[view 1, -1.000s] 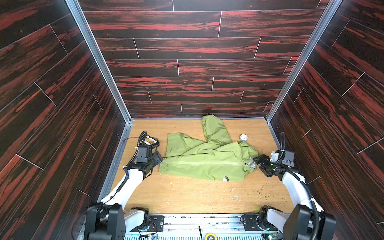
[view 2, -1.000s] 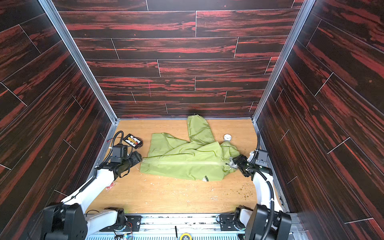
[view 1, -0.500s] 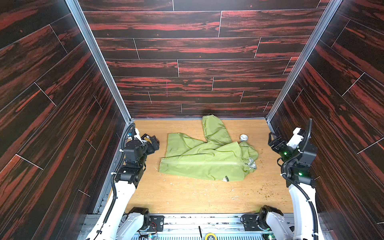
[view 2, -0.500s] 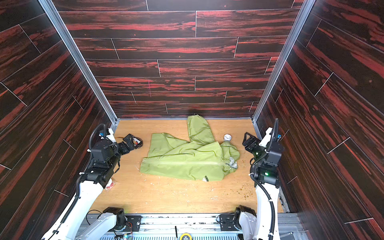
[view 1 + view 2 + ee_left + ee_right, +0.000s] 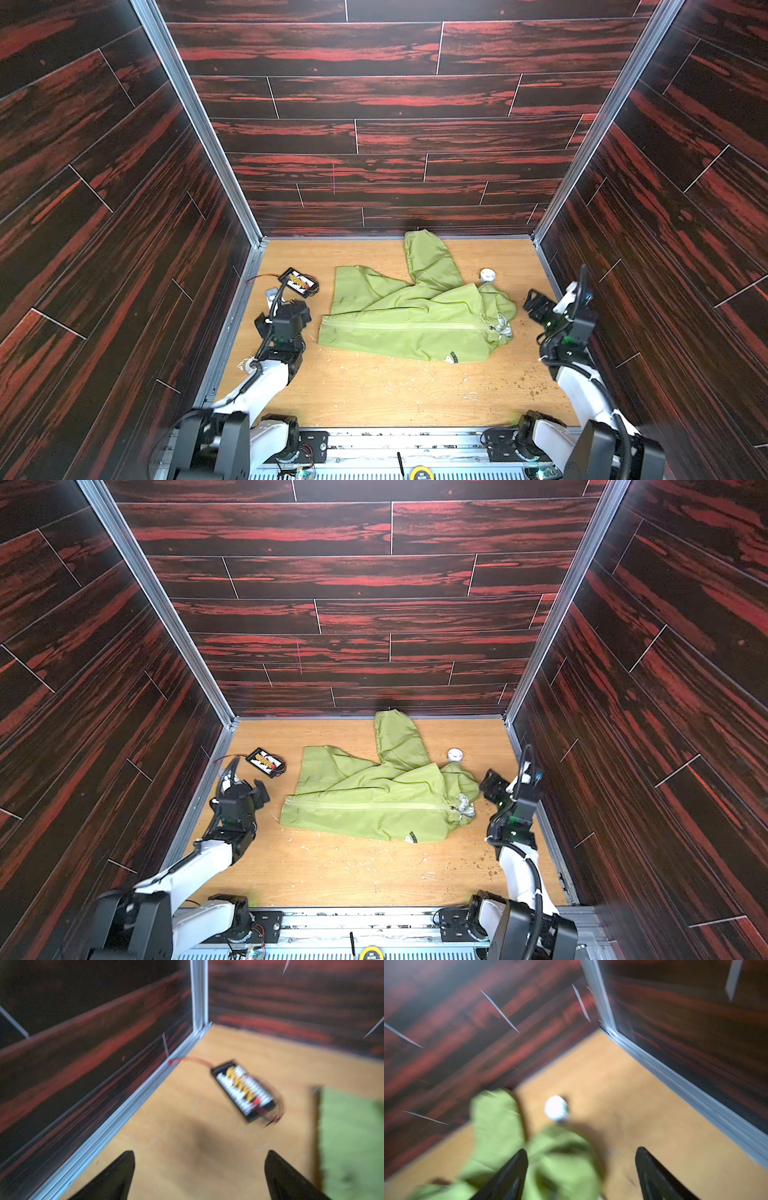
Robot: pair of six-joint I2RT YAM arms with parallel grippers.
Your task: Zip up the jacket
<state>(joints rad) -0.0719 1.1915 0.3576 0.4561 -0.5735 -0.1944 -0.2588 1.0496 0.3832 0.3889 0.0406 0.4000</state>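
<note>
Lying spread across the middle of the wooden table (image 5: 395, 399), the jacket (image 5: 415, 336) is seen in both top views, with its hem turned toward the left side and its collar toward the right. The zipper (image 5: 399, 326) is shown running in a straight line along the front, and the two front panels are seen meeting along it as far as the collar, where a patch of white lining (image 5: 503, 329) is exposed. One sleeve (image 5: 430, 259) is stretched toward the back wall, and a small dark logo (image 5: 453, 357) is visible near the front edge of the fabric. The left gripper (image 5: 304, 309) is held raised near the hem, clear of the cloth. In the blurred left wrist view the left gripper (image 5: 199, 1153) is shown with its fingers spread wide and only bare table between them. A black pack (image 5: 297, 281) with red wires is found on the table beyond it, close to the left wall. The right gripper (image 5: 536, 302) is raised near the collar without touching it. In the blurred right wrist view the right gripper (image 5: 581, 1150) is seen with its fingers parted and nothing clamped. A white round object (image 5: 487, 274) is set just beside the jacket's shoulder.
</note>
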